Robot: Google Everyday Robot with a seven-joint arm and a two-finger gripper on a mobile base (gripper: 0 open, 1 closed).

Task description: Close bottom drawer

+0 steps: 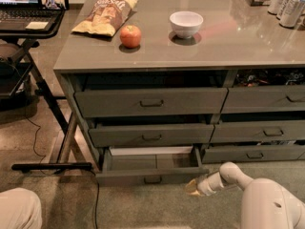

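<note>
Down low in the left stack of the bench [224, 46], the bottom drawer [143, 175] sticks out, and its white tray [151, 150] shows inside. Its front runs long from side to side. The gripper [193, 187] hangs near the floor, just beside the right end of that front and a bit nearer to the camera. I see nothing in it, and it is shut. I think it must go left onto the front, then push straight back toward the bench.
</note>
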